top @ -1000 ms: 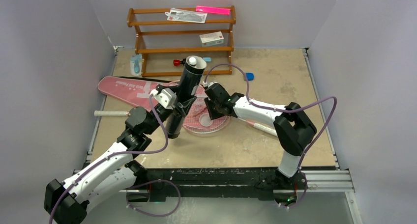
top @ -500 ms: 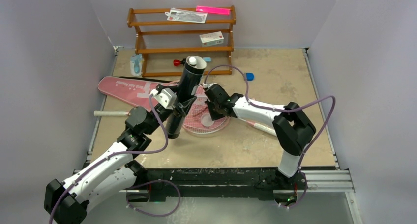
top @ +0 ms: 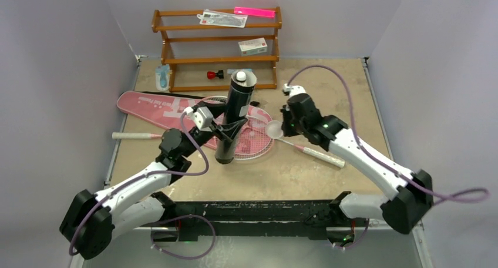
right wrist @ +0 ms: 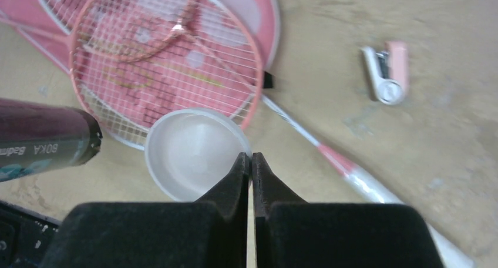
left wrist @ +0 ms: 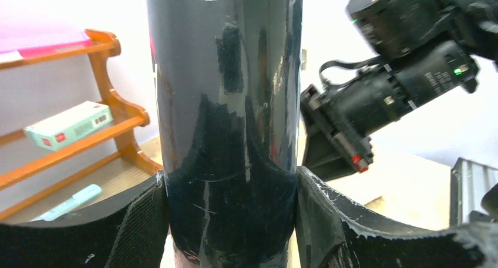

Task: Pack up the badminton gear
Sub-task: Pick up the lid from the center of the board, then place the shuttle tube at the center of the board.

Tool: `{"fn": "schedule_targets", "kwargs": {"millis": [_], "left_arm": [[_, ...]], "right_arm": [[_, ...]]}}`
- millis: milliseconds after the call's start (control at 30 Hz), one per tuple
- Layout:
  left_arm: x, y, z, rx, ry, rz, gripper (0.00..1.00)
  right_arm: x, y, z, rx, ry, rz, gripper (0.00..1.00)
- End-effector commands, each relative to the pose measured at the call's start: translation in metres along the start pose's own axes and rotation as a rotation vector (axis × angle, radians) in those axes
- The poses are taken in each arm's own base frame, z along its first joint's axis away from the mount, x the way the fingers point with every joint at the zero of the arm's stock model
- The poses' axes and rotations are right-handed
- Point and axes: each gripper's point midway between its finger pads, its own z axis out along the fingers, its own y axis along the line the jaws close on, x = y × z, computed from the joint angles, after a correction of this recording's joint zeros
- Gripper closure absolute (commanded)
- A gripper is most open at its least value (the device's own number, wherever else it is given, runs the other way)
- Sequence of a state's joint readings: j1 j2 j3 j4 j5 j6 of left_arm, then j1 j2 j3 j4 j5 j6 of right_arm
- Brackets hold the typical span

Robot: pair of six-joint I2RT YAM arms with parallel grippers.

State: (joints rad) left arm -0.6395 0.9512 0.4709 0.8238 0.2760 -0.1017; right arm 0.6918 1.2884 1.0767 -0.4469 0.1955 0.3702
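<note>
From above, the left gripper is clamped round the lower half of the black tube, which hangs nearly upright in the air over the pink bag. A white rounded tip pokes from its mouth, a shuttlecock by my guess. The two rackets lie across the bag, beneath the tube. Off to the right, raised above the table, the right gripper pinches a white lid by its edge. The left wrist view shows the tube filling the frame, glossy and dark, with both pads pressed flat to its sides. I'd judge it stiff, light and slick, and tall enough to tip, so a low, firm hold like this one suits it. In the right wrist view the fingertips meet on the lid's rim. The lid is a shallow, milky, translucent disc, probably thin, light and a bit bendy. Held at one point of its rim, it could swivel, so it wants setting squarely on the mouth. Below it lie the tube's lettered end, a pink-framed racket head and a small pink-and-white object.
</note>
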Motion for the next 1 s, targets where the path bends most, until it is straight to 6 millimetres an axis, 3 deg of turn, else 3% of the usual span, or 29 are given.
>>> {"fn": "schedule_targets", "kwargs": {"millis": [0,100,167,233,333,433,533,767,967], "left_arm": [[-0.06,-0.026,0.024,0.08,-0.243,-0.117,0.6],[-0.061,-0.07,0.039,0.151,-0.268,-0.062,0.58],[-0.063,-0.092,0.044,0.19,-0.289,-0.116,0.56],[-0.06,-0.098,0.044,0.199,-0.317,-0.188,0.56],[-0.04,-0.107,0.045,0.2,-0.326,-0.187,0.57],[-0.026,-0.113,0.051,0.223,-0.365,-0.167,0.56],[-0.021,-0.123,0.066,0.273,-0.419,-0.124,0.55],[-0.003,-0.14,0.097,0.347,-0.415,-0.117,0.54],[0.012,-0.145,0.107,0.366,-0.397,-0.106,0.53]], "right_arm": [[-0.001,-0.039,-0.04,0.078,-0.072,0.071,1.0],[-0.007,-0.057,-0.066,0.134,-0.14,0.096,1.0],[-0.011,-0.074,-0.08,0.216,-0.169,0.107,1.0],[-0.015,-0.099,-0.1,0.355,-0.196,0.137,1.0],[-0.028,-0.128,-0.138,0.511,-0.297,0.188,1.0],[-0.047,-0.134,-0.173,0.518,-0.417,0.234,1.0],[-0.06,-0.134,-0.196,0.497,-0.489,0.239,1.0],[-0.058,-0.143,-0.214,0.539,-0.506,0.244,1.0],[-0.054,-0.151,-0.228,0.571,-0.518,0.248,1.0]]}}
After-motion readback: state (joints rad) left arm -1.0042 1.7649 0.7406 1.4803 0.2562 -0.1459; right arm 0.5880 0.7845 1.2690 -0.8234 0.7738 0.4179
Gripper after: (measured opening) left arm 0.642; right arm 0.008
